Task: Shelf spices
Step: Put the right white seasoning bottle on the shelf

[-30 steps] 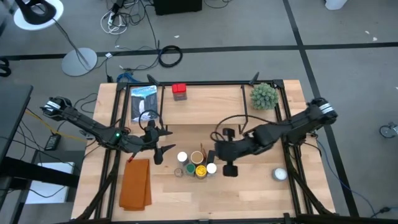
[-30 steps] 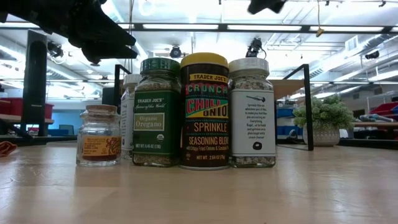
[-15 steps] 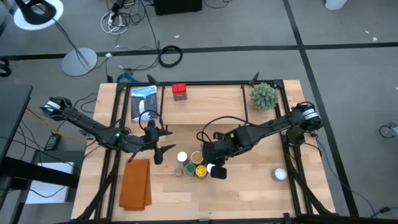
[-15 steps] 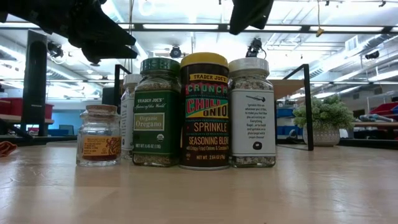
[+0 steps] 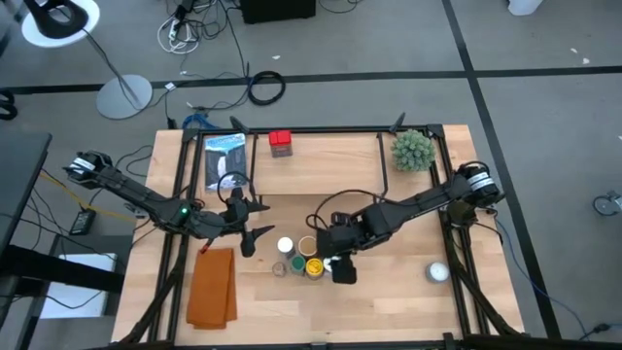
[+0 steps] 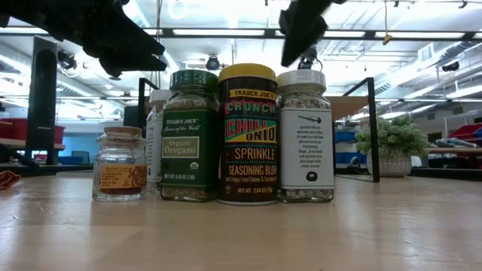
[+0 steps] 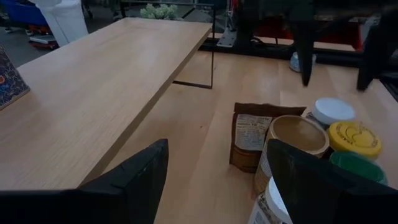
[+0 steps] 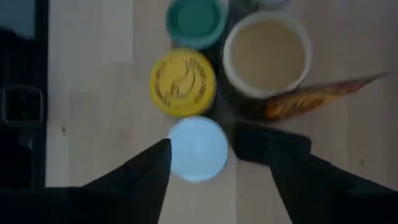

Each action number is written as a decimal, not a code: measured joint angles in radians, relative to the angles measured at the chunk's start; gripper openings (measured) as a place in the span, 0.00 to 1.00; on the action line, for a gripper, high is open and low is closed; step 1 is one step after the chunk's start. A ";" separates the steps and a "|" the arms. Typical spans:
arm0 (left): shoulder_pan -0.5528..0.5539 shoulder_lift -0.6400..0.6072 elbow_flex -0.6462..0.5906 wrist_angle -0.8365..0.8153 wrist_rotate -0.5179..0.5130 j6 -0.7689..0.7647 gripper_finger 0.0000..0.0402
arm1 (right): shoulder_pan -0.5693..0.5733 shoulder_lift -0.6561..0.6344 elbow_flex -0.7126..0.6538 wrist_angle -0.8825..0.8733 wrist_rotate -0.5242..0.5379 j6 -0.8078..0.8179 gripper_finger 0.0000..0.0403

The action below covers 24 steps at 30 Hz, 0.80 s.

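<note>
The spices point(image 5: 303, 258) stand in a tight cluster on the table near its front: jars with white point(image 8: 198, 148), yellow point(image 8: 182, 82), green point(image 8: 196, 22) and tan point(image 8: 266, 53) lids. A red square tin point(image 5: 280, 143) sits at the far left of the shelf point(image 5: 321, 165). My right gripper point(image 8: 217, 155) hangs open just above the white-lidded jar point(image 6: 305, 135), one finger on either side of its lid, touching nothing. My left gripper point(image 5: 255, 226) hovers open to the left of the cluster, level with the shelf's front edge point(image 7: 155, 93).
An orange cloth point(image 5: 212, 287) lies at the near left and a white round object point(image 5: 437, 273) at the near right. A green spiky plant ball point(image 5: 412, 149) stands at the far right. A flat printed package point(image 5: 225, 160) lies left of the shelf.
My right gripper has moved toward the table's left edge and come down over the spice cluster, stopping above the white-lidded jar. Its fingers have opened. The jars have not moved.
</note>
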 joint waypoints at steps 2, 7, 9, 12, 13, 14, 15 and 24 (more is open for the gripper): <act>0.000 0.000 0.000 -0.006 0.000 0.000 0.69 | 0.009 0.009 0.000 0.017 0.000 0.001 0.72; 0.000 0.000 0.000 -0.002 0.000 0.000 0.69 | 0.025 0.037 0.000 0.027 0.007 0.002 0.77; 0.000 0.000 0.001 0.002 0.000 0.000 0.69 | 0.028 0.049 0.000 0.039 0.011 0.001 0.78; 0.000 0.000 0.000 0.011 0.000 0.000 0.69 | 0.029 0.078 0.000 0.029 0.021 -0.004 0.78; 0.000 0.000 0.000 0.012 0.000 0.000 0.69 | 0.029 0.089 0.000 0.024 0.022 -0.004 0.78; 0.000 0.000 0.000 0.012 0.000 0.000 0.69 | 0.028 0.096 0.000 0.026 0.022 -0.004 0.78; 0.000 0.000 0.000 0.015 0.000 0.000 0.69 | 0.028 0.103 0.000 0.024 0.022 -0.004 0.78; 0.000 0.000 0.000 0.019 0.000 0.000 0.69 | 0.028 0.119 0.000 0.009 -0.002 0.022 0.76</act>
